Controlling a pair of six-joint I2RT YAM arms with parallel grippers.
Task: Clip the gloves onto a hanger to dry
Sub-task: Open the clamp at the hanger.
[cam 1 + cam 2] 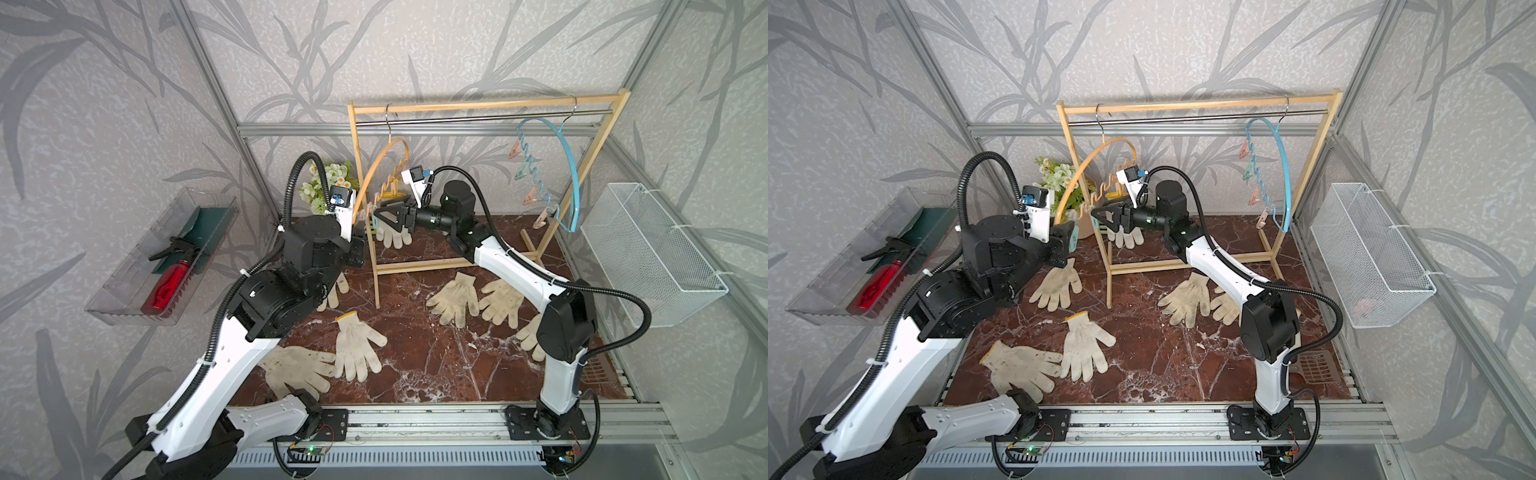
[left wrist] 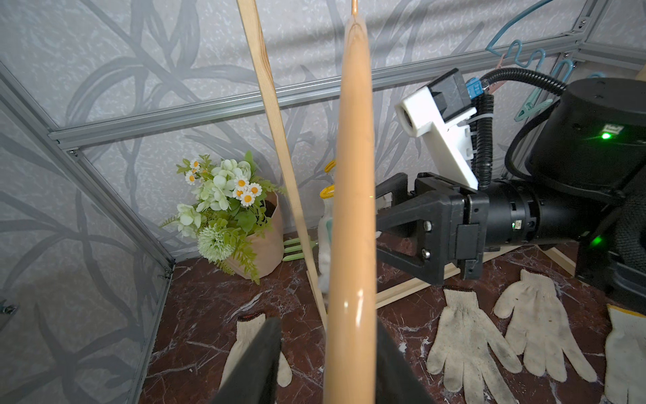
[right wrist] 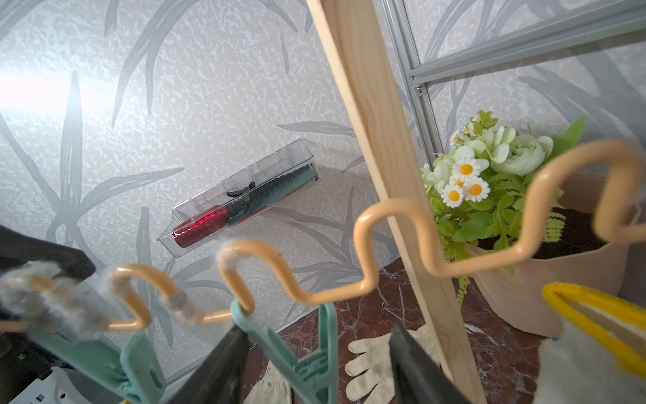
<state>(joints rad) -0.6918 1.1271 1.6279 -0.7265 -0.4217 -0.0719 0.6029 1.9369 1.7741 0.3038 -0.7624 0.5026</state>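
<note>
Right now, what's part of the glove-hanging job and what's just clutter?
Job: loose gloves, hung glove, orange hanger, green clip, wooden rack.
Clutter: flower pot, red spray bottle, wire basket.

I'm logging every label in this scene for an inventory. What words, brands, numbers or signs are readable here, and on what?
No text can be read in any view.
Pale mark on the right arm's black motor housing: too small to read.
Tiny dark print on the white plastic part: blurred.
</note>
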